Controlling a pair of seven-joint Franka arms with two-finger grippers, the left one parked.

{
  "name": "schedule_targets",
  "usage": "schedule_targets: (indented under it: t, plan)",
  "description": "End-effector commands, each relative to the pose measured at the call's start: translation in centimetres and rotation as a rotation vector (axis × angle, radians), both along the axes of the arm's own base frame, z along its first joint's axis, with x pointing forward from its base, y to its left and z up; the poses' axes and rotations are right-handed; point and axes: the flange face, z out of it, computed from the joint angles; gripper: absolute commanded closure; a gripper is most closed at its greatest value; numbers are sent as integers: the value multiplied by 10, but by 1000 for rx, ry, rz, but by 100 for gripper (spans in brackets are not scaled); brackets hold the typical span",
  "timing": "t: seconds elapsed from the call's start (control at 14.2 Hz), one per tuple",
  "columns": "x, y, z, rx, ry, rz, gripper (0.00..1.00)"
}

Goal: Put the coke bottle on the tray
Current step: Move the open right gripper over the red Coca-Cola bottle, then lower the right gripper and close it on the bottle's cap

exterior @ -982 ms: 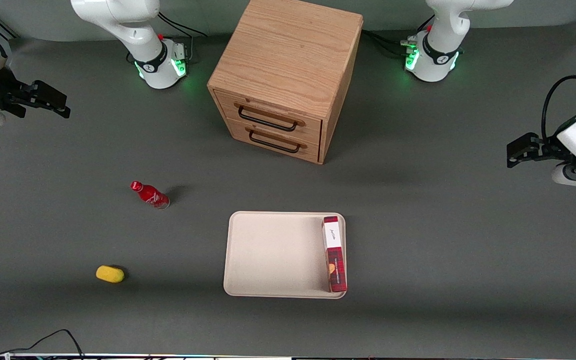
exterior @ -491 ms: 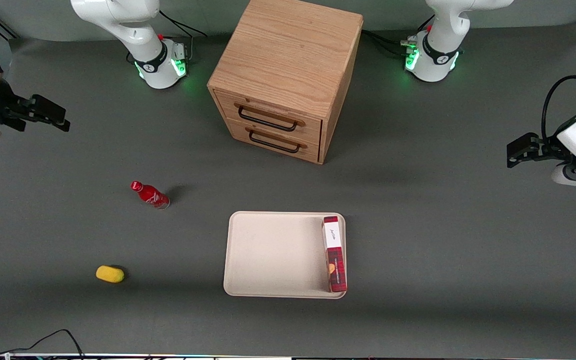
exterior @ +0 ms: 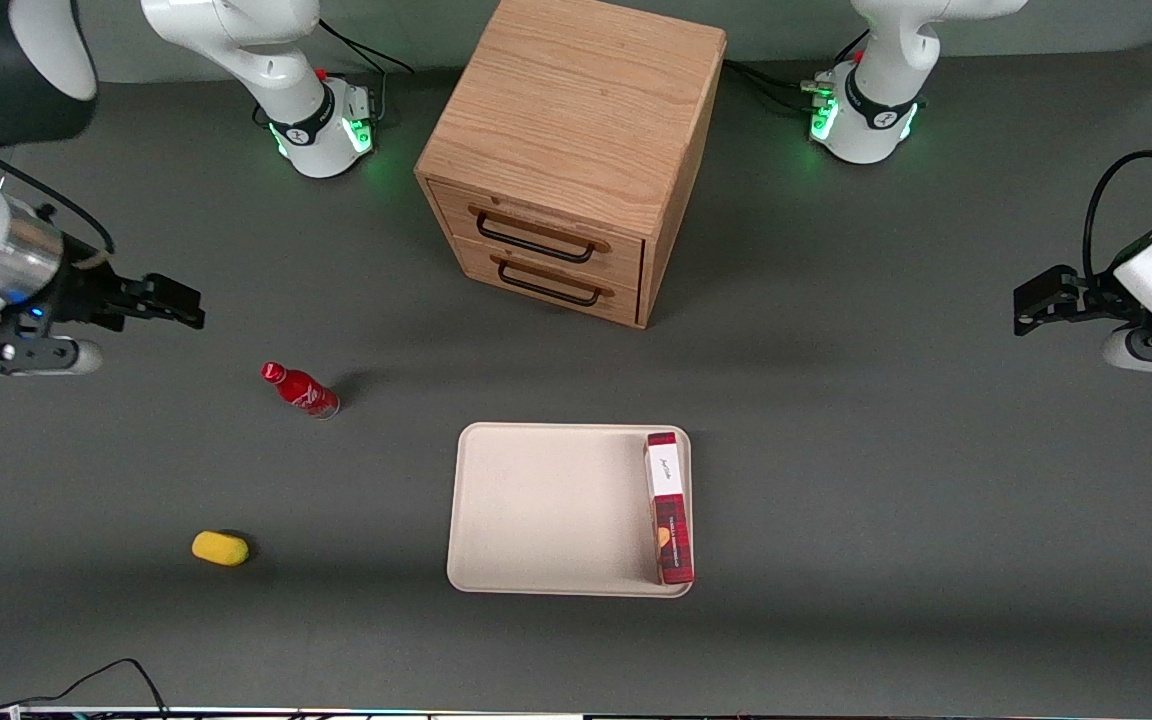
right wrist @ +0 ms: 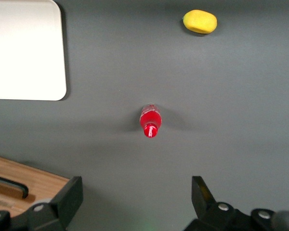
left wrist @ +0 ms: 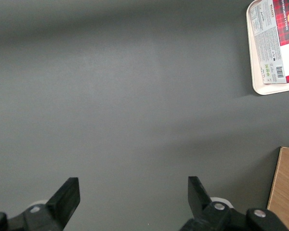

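Hovering above the table toward the working arm's end, the gripper (exterior: 181,302) is spread wide and empty, well apart from the coke bottle (exterior: 300,389), which stands upright on the bare table, near the tray (exterior: 536,505) but not on it. Main risk, as I judge it: the bottle is slim and top-heavy, so an off-centre descent could clip the red cap and topple it, sending it rolling. A red-and-white box (exterior: 669,505) occupies the tray edge nearest the parked arm; a careless set-down could bump it. A yellow object (exterior: 220,548) lies nearer the front camera, clear of the likely path.
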Motion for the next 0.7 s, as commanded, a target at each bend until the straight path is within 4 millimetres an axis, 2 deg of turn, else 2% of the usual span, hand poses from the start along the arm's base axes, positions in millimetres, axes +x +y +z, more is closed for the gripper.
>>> schedule_targets:
  t: [0.0, 0.35, 0.49, 0.63]
  plan:
    - [-16, 4, -31, 9, -29, 8, 1]
    - [-42, -5, -122, 9, -97, 63, 1]
    - [-49, -6, -153, 10, -134, 99, 1]
    - [-53, -6, -174, 12, -141, 129, 1]
